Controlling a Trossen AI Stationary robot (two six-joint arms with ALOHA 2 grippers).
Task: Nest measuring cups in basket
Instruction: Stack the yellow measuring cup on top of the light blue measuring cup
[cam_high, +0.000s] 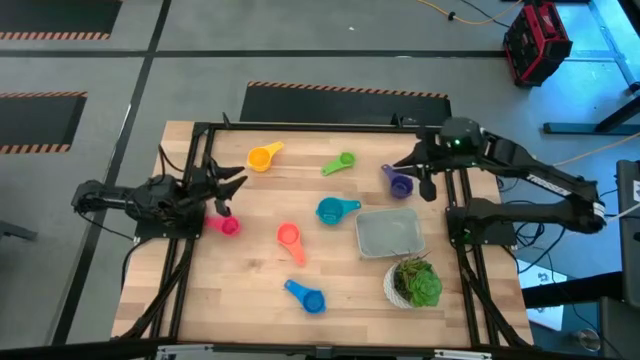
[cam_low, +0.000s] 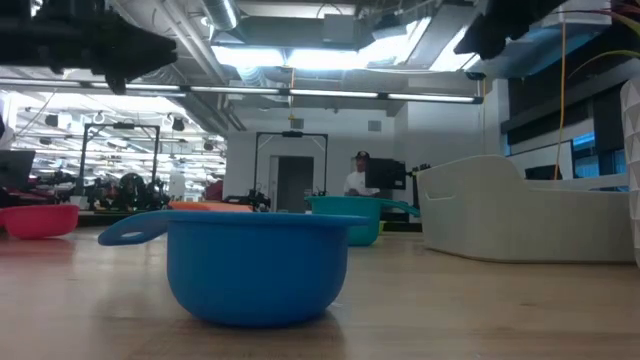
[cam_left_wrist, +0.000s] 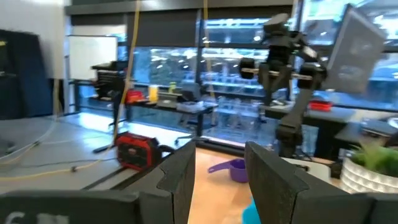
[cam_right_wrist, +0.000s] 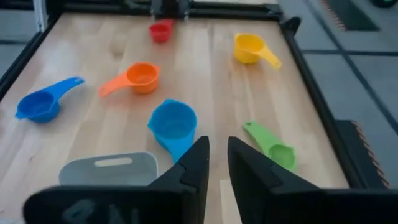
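Seven measuring cups lie apart on the wooden table, bowls up: yellow (cam_high: 262, 157), green (cam_high: 340, 164), purple (cam_high: 398, 181), teal (cam_high: 335, 209), pink (cam_high: 225, 225), salmon (cam_high: 289, 237) and blue (cam_high: 307, 296). The light-gray basket (cam_high: 389, 232) stands empty at the right. My left gripper (cam_high: 232, 192) is open and empty, held high over the table's left side near the pink cup. My right gripper (cam_high: 418, 175) is narrowly open and empty, held high beside the purple cup. In the right wrist view (cam_right_wrist: 217, 162) the purple cup does not show.
A round white pot with a green plant (cam_high: 413, 283) stands near the front right, just in front of the basket. Black frame rails (cam_high: 190, 250) run along both table sides. In the low view the blue cup (cam_low: 250, 265) is nearest. A person (cam_low: 358, 172) shows in the room behind.
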